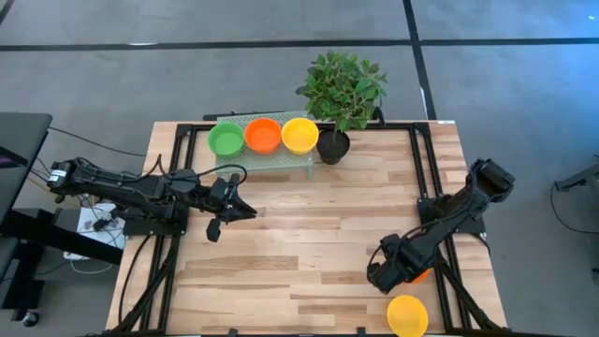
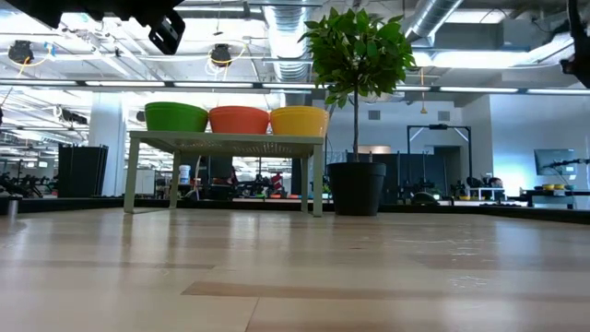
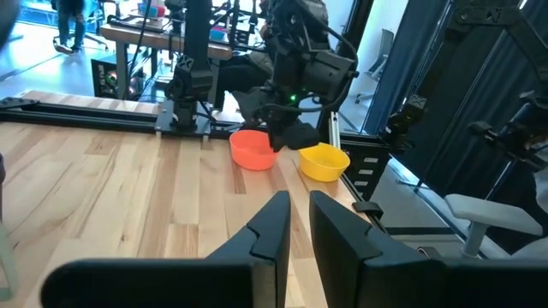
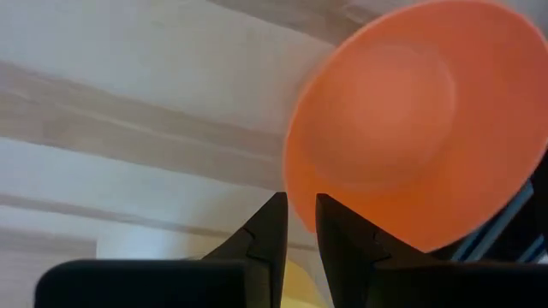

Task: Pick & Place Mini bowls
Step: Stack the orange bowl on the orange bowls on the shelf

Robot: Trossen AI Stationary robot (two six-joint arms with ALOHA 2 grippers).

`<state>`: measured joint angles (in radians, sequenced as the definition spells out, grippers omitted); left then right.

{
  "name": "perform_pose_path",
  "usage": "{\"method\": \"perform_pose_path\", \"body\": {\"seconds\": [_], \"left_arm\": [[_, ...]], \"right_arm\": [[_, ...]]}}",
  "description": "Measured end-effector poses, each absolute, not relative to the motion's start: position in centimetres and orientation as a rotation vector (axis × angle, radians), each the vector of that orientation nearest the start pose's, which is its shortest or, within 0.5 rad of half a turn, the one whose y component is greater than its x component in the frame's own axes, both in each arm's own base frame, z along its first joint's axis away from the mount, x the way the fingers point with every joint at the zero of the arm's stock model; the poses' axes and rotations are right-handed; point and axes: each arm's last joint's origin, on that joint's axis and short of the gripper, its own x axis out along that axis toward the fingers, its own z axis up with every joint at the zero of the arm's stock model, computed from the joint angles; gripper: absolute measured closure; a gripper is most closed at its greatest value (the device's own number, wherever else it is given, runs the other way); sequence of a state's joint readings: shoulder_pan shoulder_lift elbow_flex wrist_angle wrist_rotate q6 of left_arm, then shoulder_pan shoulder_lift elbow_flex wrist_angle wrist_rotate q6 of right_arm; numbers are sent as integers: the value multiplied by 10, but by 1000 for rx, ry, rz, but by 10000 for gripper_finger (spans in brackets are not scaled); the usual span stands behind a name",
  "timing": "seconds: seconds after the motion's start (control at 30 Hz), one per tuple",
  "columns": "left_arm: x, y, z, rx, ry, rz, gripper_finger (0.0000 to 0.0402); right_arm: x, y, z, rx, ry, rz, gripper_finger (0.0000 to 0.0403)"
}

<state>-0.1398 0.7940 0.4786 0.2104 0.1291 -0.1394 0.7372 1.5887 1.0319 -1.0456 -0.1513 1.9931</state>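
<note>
Three mini bowls stand in a row on a small green rack [image 1: 271,154] at the table's far edge: green [image 1: 226,139], orange [image 1: 263,136] and yellow [image 1: 299,135]. The same green [image 2: 176,117], orange [image 2: 239,119] and yellow [image 2: 298,121] bowls show in the low view. Another orange mini bowl [image 4: 411,128] and a yellow one [image 1: 407,315] are at the near right corner. My right gripper [image 4: 298,214] is near that orange bowl [image 3: 253,150]. My left gripper [image 3: 298,214] hovers shut over the table's left middle [image 1: 245,212], touching nothing. My right gripper nears the orange mini bowl's rim [image 4: 300,184], with nothing between its two fingers yet. It comes from above, slanting toward the near right corner. The bowl's inside faces the wrist camera; it stands on the table.
A black plant pot [image 1: 332,146] with a leafy plant [image 1: 343,86] stands right of the rack. The wooden table's middle [image 1: 309,234] is bare. Black frame rails run along the left and right sides [image 1: 430,187].
</note>
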Motion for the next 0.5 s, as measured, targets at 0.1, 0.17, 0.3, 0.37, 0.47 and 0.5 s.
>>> {"method": "perform_pose_path", "body": {"seconds": [0.1, 0.17, 0.3, 0.37, 0.47, 0.5], "left_arm": [[180, -29, 263, -138, 123, -261, 353], [180, -29, 263, -138, 119, -261, 353], [180, -29, 264, -138, 116, -262, 353], [180, -29, 264, -138, 115, -262, 353], [180, -29, 264, -138, 115, -261, 353], [180, -29, 264, -138, 115, -262, 353]], "right_arm": [[191, 177, 185, 1017, 1496, -987, 344], [192, 178, 180, 1042, 1490, -959, 344], [196, 176, 179, 1052, 1489, -932, 344], [197, 174, 179, 1050, 1489, -942, 344], [196, 172, 179, 1031, 1496, -952, 344], [195, 172, 179, 1024, 1497, -961, 344]]}}
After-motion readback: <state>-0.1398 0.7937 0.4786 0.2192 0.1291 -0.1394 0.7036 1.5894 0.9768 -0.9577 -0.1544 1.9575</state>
